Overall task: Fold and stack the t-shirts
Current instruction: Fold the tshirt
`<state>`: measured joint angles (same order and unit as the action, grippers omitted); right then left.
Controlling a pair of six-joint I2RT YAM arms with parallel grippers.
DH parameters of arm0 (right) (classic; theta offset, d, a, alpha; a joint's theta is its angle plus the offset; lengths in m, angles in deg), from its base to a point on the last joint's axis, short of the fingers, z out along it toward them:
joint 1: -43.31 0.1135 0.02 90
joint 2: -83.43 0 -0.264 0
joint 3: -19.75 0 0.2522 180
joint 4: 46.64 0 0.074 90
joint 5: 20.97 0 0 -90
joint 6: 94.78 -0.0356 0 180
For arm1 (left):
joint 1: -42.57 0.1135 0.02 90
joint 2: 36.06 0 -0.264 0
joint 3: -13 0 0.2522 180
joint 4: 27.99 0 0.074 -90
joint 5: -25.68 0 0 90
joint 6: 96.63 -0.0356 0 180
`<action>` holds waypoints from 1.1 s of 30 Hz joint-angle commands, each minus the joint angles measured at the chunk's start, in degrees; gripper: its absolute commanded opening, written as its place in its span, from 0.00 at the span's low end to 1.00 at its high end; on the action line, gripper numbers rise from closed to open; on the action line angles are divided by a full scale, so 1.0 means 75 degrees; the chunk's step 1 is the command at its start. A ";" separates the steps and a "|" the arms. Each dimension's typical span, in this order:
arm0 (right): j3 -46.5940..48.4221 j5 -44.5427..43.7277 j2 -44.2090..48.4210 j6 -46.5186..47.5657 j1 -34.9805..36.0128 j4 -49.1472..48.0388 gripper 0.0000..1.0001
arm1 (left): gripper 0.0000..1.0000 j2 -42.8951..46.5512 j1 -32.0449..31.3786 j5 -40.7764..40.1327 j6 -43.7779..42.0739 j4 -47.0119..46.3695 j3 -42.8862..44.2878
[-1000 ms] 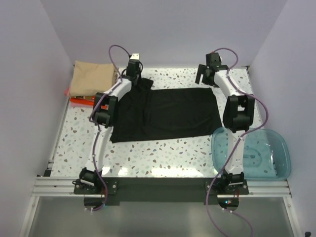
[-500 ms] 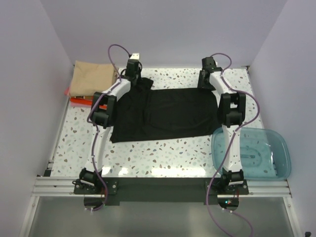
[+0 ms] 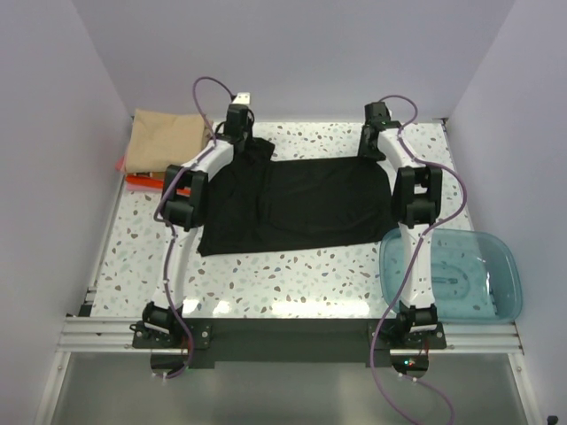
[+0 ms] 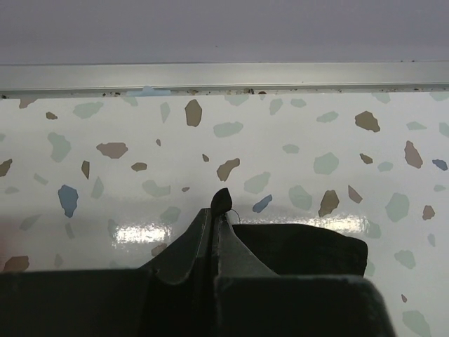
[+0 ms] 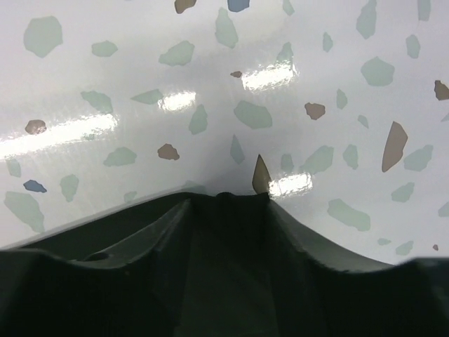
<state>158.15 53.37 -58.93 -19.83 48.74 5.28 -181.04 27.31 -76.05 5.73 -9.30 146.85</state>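
Black cloth short-sleeved t-shirt (image 3: 301, 208): spread flat on the white speckled terrazzo table (image 3: 266, 274), bunched along its left side.
Left gripper (image 4: 219, 203): jaws pressed together. A small tuft of the black t-shirt is pinched at the tips, and more black cloth lies just right of the fingers (image 4: 189, 246).
Left gripper position: far-left corner of the black t-shirt, tips down near the table surface.
Left arm pose: elbow bent at the left edge of the black t-shirt, forearm running over its left part toward the far corner.
Right gripper (image 5: 228, 200): fingers (image 5: 161, 228) partly apart with dark cloth in the gap. Contact between pads and cloth cannot be told.
Right gripper position: far-right corner of the black t-shirt, tips low over the table.
Right arm pose: elbow raised above the right edge of the black t-shirt, wrist pitched down.
Tan-beige cloth t-shirt (image 3: 164, 142): folded, to the far left of the black t-shirt.
Thin red-orange cloth t-shirt (image 3: 146, 181): a strip showing at the near edge of the tan-beige one.
Translucent teal plastic bowl (image 3: 452, 274): near right of the black t-shirt, touching its corner.
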 commanded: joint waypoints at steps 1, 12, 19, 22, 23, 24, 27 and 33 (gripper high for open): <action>-0.0094 0.0178 -0.0155 0.0165 -0.0091 -0.0211 0.44 | 0.00 0.0640 0.0067 0.0169 -0.0172 -0.0376 -0.0075; -0.0949 0.0880 0.0746 0.1150 -0.0091 -0.1441 0.04 | 0.00 0.2010 0.0067 0.0952 -0.0312 -0.1418 -0.1761; -0.2833 0.1678 0.2012 0.1455 -0.0080 -0.2578 0.05 | 0.00 0.3276 0.0055 0.1833 -0.0394 -0.2848 -0.4173; -0.3362 0.1818 0.2411 0.1596 -0.0080 -0.2918 0.06 | 0.00 0.3850 0.0044 0.1926 -0.0312 -0.3116 -0.5109; -0.3457 0.1853 0.2481 0.1643 -0.0080 -0.3000 0.06 | 0.00 0.4176 0.0043 0.1985 -0.0289 -0.3257 -0.5381; -0.3609 0.1923 0.2610 0.1690 -0.0080 -0.3047 0.06 | 0.00 0.4365 0.0020 0.2009 -0.0277 -0.3491 -0.5894; -0.3833 0.1889 0.2786 0.1725 -0.0068 -0.3153 0.06 | 0.00 0.4975 0.0020 0.1962 -0.0137 -0.3669 -0.6518; -0.4395 0.1772 0.3255 0.1784 -0.0080 -0.3235 0.06 | 0.00 0.5971 -0.0074 0.1997 0.0238 -0.4078 -0.8227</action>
<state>126.76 66.18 -39.32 -7.92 48.18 -16.43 -141.16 27.11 -61.62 5.44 -33.71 89.83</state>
